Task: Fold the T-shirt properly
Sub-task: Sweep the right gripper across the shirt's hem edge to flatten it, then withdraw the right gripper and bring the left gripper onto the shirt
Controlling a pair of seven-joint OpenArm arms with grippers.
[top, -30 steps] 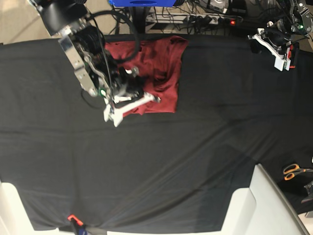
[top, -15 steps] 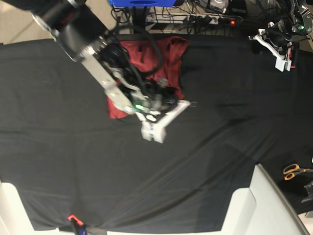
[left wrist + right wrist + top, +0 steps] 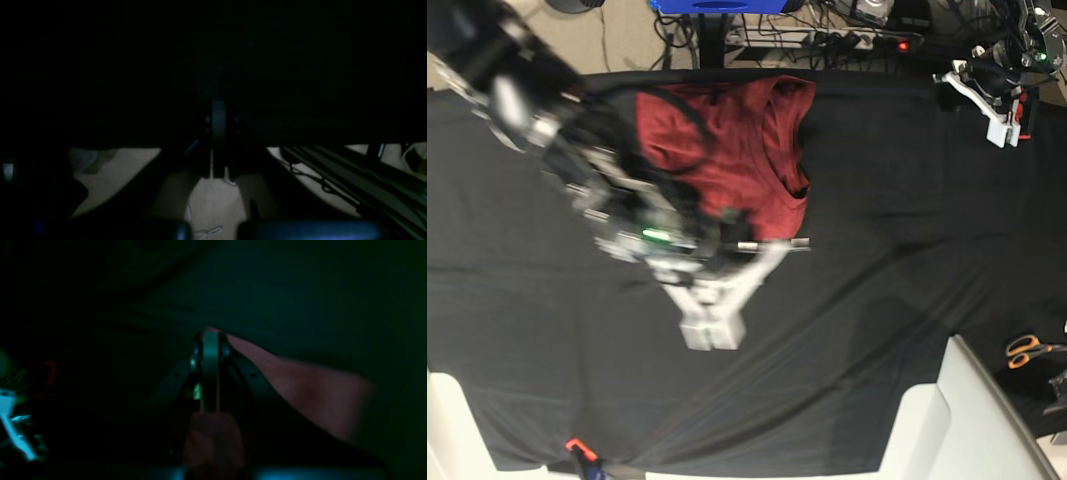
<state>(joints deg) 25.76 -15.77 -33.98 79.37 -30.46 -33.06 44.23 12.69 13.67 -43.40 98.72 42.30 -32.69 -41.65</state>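
In the right wrist view the right gripper [image 3: 210,336] has its jaws pressed together, with a strip of brick-red fabric running from the fingertips toward the lower right of the frame and more red below the jaws; whether the cloth is actually pinched between them cannot be told in the dim light. In the base view the same gripper [image 3: 777,246] sits just below centre-left, motion-blurred, its tips at the lower edge of the T-shirt [image 3: 727,150]. The shirt lies bunched in the upper-middle part of the frame, near the top edge of the black cloth [image 3: 877,330] that covers the table, its neckline facing the frame's right. The left gripper [image 3: 218,113] shows in its own wrist view with jaws together and nothing between them, over very dark surroundings with pale floor at the bottom. In the base view it [image 3: 999,115] is parked at the upper right corner, well apart from the shirt. A pair of orange-handled scissors [image 3: 1029,350] lies at the right edge.
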